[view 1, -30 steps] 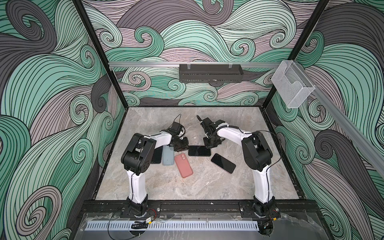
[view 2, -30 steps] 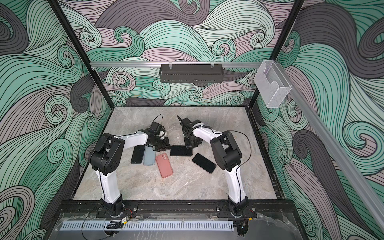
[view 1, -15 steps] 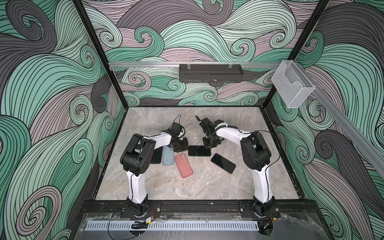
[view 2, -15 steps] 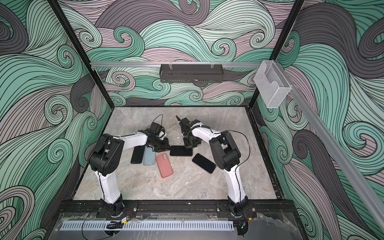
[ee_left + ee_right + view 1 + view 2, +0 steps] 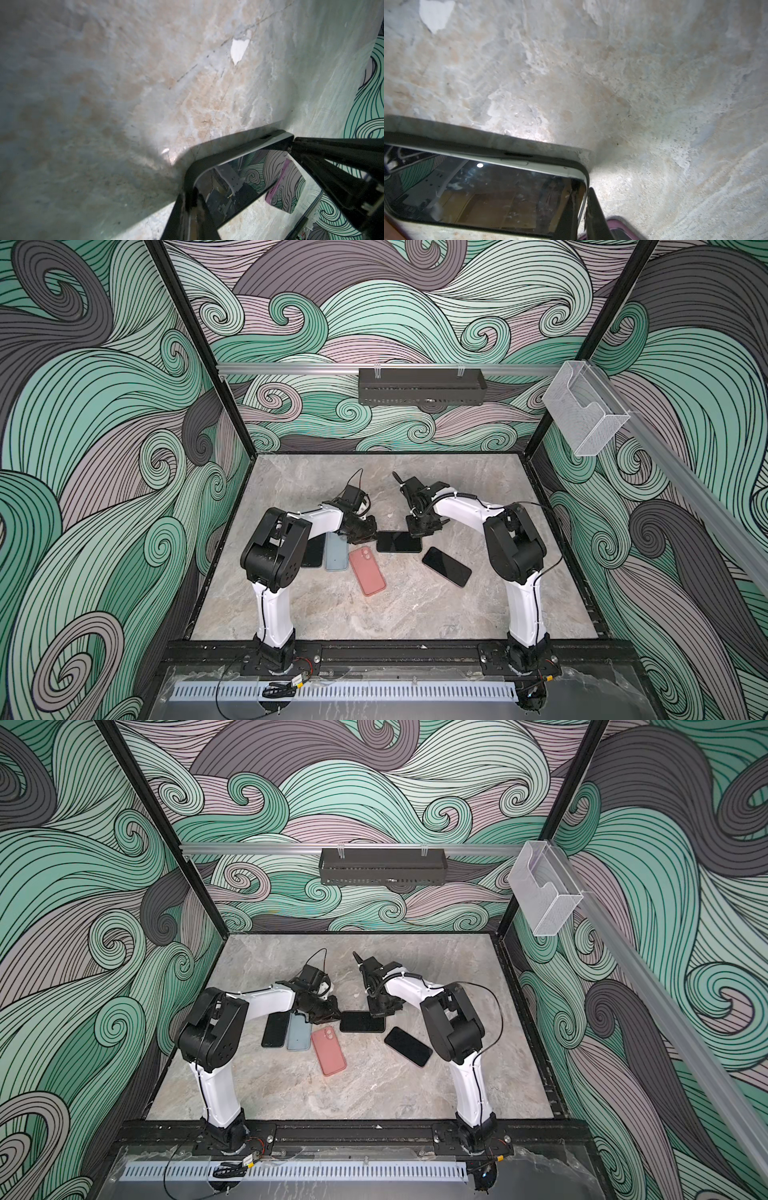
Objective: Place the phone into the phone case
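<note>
In both top views the table holds three dark phones and two coloured cases. From left to right these are the left phone, blue-grey case, coral case, middle phone and right phone. The left gripper and right gripper meet the middle phone's ends. The near table is bare.

In the left wrist view, narrow jaws pinch the middle phone's left end, which sits in a black case.

In the right wrist view, narrow jaws pinch its right end.

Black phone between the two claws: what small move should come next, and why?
Probably press the black phone down along its far long edge: the wrist views show its silver side showing above the black case rim, while the left gripper and right gripper pinch its ends.
</note>
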Controlling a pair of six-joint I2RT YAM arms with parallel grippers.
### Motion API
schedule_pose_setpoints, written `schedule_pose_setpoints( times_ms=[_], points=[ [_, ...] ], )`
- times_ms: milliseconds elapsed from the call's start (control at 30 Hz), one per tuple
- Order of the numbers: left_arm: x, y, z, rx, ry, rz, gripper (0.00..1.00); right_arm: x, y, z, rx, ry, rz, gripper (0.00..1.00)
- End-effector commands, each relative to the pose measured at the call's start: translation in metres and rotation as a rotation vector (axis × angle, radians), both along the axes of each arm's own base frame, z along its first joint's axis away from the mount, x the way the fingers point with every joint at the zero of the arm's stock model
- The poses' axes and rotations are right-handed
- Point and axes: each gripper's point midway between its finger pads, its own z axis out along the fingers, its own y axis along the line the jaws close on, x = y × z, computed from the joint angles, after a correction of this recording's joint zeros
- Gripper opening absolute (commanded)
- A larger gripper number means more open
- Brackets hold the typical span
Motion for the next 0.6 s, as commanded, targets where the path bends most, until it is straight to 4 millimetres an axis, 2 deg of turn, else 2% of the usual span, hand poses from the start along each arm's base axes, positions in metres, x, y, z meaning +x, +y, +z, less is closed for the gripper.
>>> schedule_pose_setpoints(
  times_ms=[0,167,267,400,567],
  points=[
    [-0.017,0.018,-0.035,0.164,0.044,-0.034,0.14,-0.078,-0.053,-0.116,-0.197,0.301,-0.035,0.14],
    [-0.021,0.016,-0.043,0.208,0.044,-0.061,0.14,-0.088,-0.053,-0.125,-0.167,0.305,-0.047,0.14],
    [-0.024,0.014,-0.048,0.216,0.052,-0.064,0.14,-0.097,-0.054,-0.138,-0.162,0.345,-0.055,0.15],
    [-0.026,0.016,-0.048,0.239,0.047,-0.065,0.14,-0.113,-0.058,-0.154,-0.155,0.379,-0.078,0.15],
    [-0.027,0.019,-0.043,0.253,0.04,-0.062,0.14,-0.116,-0.061,-0.165,-0.169,0.392,-0.085,0.16]
  ],
)
